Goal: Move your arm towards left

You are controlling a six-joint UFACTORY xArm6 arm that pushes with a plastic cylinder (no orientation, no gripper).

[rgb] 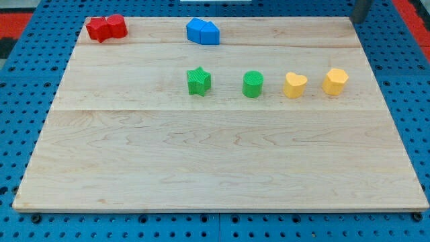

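A pale wooden board (215,161) lies on a blue pegboard bench (20,101), filling most of the frame. At the upper right corner of the frame a dark grey shape (361,9) pokes in past the board's far edge; it is probably the rod, but it is cut off by the frame. I cannot tell where my tip sits, and there is no claw on this arm to open or hold anything.

Nearest that shape, in the upper right of the board, stands a yellow hexagon block (335,81), with a yellow heart block (295,85) just beside it on the view's left. The same row runs on leftward with a green cylinder (252,85) and then a green star (199,81), each apart from its neighbour.

Along the top edge, two blue blocks (203,31) sit touching each other above the green star. In the upper left corner two red blocks (106,28) are pressed together as well; their shapes are hard to make out.
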